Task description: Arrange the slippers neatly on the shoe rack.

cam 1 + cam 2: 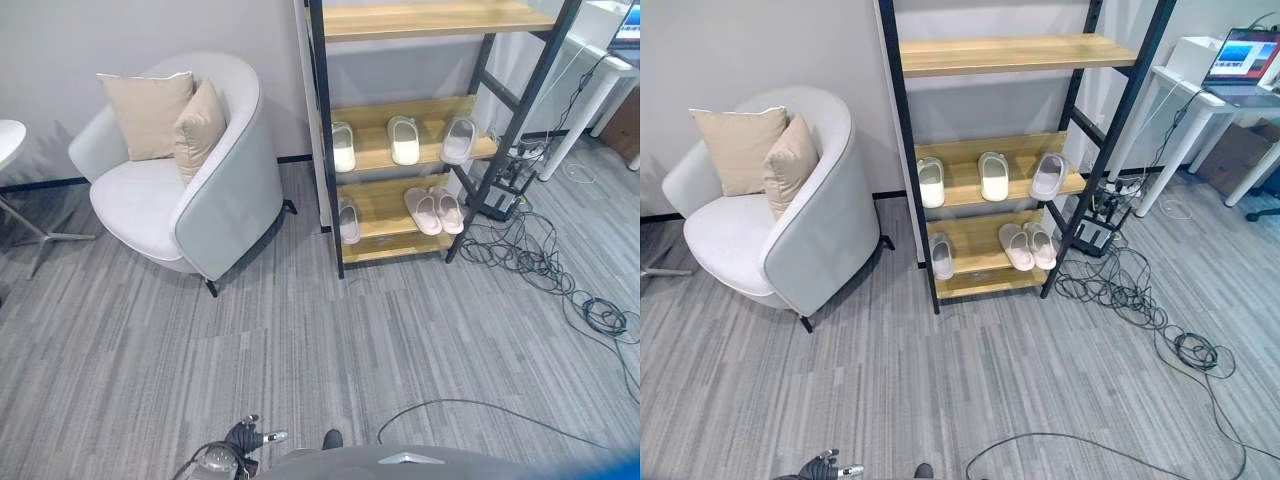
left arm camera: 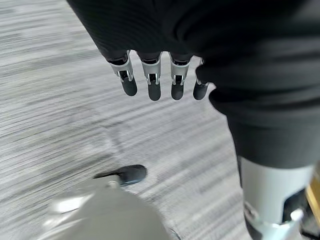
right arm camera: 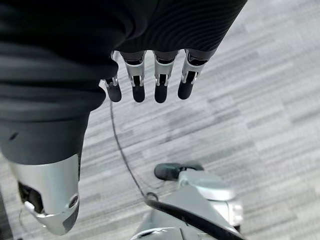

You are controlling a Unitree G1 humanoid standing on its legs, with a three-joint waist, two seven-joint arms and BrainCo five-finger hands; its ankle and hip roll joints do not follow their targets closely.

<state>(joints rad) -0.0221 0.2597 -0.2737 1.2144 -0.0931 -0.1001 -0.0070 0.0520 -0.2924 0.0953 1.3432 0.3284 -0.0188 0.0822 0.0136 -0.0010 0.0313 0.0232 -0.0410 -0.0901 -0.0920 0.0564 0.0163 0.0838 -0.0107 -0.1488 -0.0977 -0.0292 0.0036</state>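
While both hands hang empty with fingers straight, the left hand (image 2: 155, 82) and right hand (image 3: 150, 80) above grey carpet, the pale slippers sit well off on the black-framed wooden shoe rack (image 1: 420, 120). Three white slippers (image 1: 404, 139) lie singly on the middle shelf, a pink pair (image 1: 432, 209) and one lone slipper (image 1: 348, 220) on the lower. Most run front to back; the rightmost white slipper (image 1: 459, 139) tilts. Loose black cables (image 1: 540, 265) beside the rack could likely snag an approach.
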